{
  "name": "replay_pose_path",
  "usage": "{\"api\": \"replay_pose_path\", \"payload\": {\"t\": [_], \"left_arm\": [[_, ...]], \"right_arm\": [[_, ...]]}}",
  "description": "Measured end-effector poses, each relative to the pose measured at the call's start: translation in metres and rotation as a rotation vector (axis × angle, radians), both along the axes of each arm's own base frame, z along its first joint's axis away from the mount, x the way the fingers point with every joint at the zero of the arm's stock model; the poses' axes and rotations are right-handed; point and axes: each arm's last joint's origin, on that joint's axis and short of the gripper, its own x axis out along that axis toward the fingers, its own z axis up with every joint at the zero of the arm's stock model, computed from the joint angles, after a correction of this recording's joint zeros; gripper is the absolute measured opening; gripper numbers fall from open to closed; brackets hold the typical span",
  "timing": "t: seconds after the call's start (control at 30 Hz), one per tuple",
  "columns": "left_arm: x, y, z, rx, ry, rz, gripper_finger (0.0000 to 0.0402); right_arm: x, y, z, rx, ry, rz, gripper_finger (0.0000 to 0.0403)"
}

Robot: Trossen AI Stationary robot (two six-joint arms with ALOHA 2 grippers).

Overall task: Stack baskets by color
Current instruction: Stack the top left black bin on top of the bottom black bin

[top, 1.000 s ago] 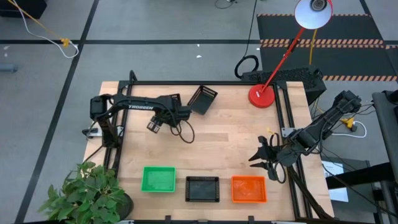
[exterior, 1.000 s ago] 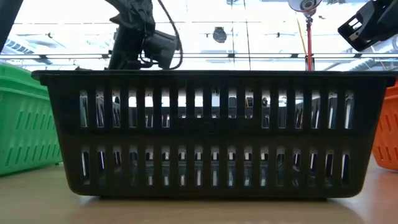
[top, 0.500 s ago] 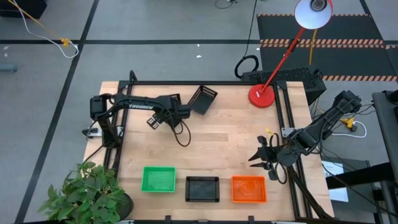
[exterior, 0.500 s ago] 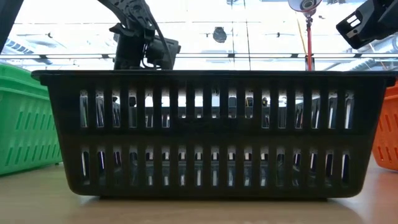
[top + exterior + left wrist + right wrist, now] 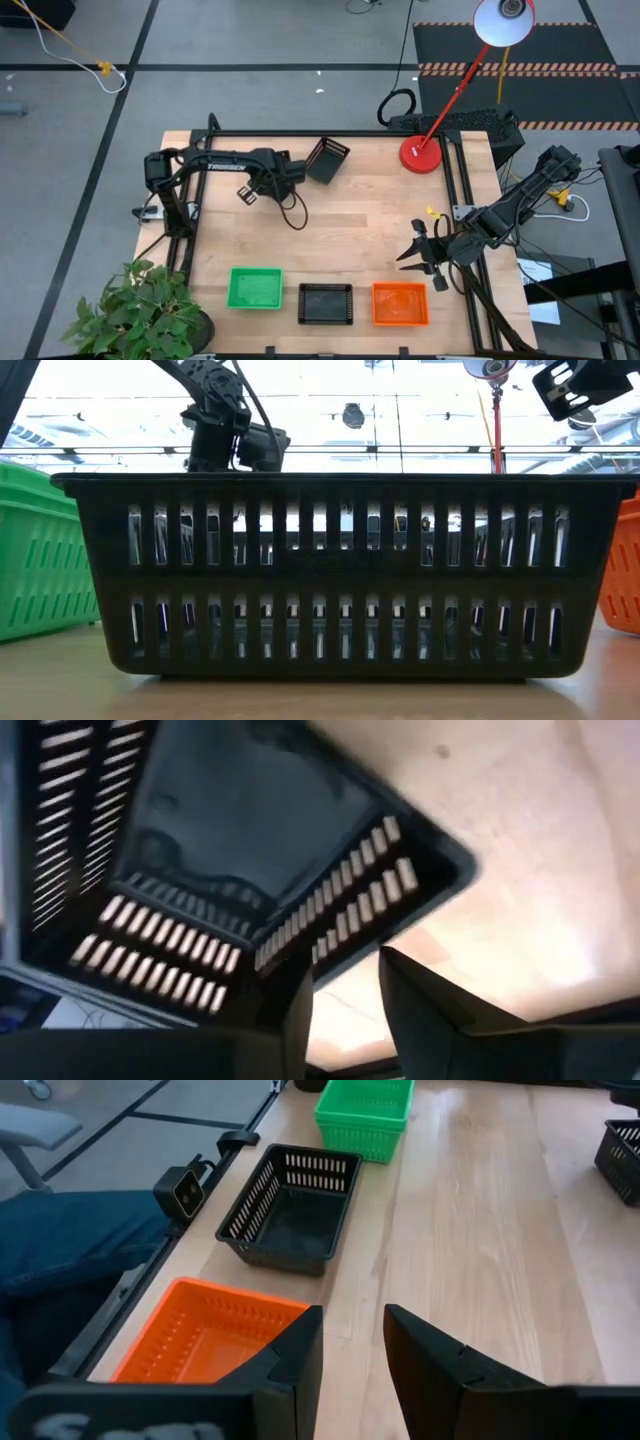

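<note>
High view: a stack of green mesh-walled plastic baskets, a single black one and a single orange one stand in a row at the table's near edge, with one black basket apart at the far side.
From the left: the left gripper (image 5: 300, 172) is at the lone black mesh-walled basket (image 5: 326, 160), which sits tilted near the far edge; in the left wrist view its fingers (image 5: 430, 1010) straddle the basket's rim, one inside, one outside, narrowly parted. Along the near edge stand the bright green plastic basket stack (image 5: 254, 288), the black basket and the orange basket. The right gripper (image 5: 418, 256) hovers just beyond the orange basket, fingers partly spread, holding nothing.
</note>
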Motion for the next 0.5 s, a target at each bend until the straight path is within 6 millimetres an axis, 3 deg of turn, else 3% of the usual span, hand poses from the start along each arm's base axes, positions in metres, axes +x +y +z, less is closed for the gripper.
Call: {"api": "replay_pose_path", "payload": {"t": [0.17, 0.5], "left_arm": [[-0.005, 0.000, -0.003, -0.020, 0.042, -0.025, 0.0099], [-0.005, 0.003, -0.023, 0.019, -0.003, -0.087, 0.0114]], "right_arm": [[0.000, 0.000, 0.000, 0.002, 0.006, -0.003, 0.0105], [0.000, 0.000, 0.000, 0.020, 0.012, -0.014, 0.0105]]}}
